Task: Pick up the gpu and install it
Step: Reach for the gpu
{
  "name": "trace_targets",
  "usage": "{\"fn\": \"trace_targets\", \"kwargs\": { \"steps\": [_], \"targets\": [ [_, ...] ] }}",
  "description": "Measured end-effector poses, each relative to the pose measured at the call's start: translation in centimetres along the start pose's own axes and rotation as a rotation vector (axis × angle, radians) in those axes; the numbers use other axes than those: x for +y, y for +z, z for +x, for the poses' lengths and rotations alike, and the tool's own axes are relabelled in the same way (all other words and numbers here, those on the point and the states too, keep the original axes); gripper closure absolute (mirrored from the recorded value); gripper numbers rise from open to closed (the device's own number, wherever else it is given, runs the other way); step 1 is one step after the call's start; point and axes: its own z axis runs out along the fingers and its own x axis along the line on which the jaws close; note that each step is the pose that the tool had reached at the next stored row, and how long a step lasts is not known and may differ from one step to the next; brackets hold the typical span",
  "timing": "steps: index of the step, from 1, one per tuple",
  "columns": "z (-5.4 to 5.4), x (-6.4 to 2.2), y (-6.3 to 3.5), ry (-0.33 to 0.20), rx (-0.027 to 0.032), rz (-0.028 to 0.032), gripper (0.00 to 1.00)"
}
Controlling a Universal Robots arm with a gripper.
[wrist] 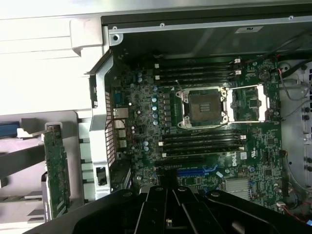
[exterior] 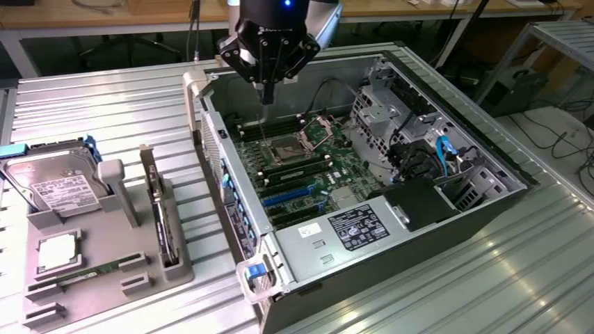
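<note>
The gpu is seen standing on its thin edge in a slot of the grey holder. The holder is on the metal table, at the exterior view's left, just beside the open computer case. The card's long side is lined up with the side wall of the case. In the exterior view it runs from the far end of the holder to the near end. Its narrow metal strip is at the far end and points up. One flat face is turned to the case and the other to the hard drive. In the wrist view the gpu is seen as a long board with many tiny parts on it.

The gripper is held over the inside of the case, above the big board and near the square socket. It is well apart from the gpu. Its fingers are pressed together and nothing is pinched between them. In the wrist view the gripper is seen over the blue slots.

The gpu has not been picked up. A memory stick and a square chip are also kept in the holder.
</note>
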Motion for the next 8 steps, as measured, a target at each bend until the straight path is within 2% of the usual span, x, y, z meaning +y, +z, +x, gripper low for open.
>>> {"fn": "trace_targets", "kwargs": {
  "steps": [8],
  "targets": [
    [0.20,-0.07,-0.01,0.000,0.0001,0.0000,0.89]
  ]
}}
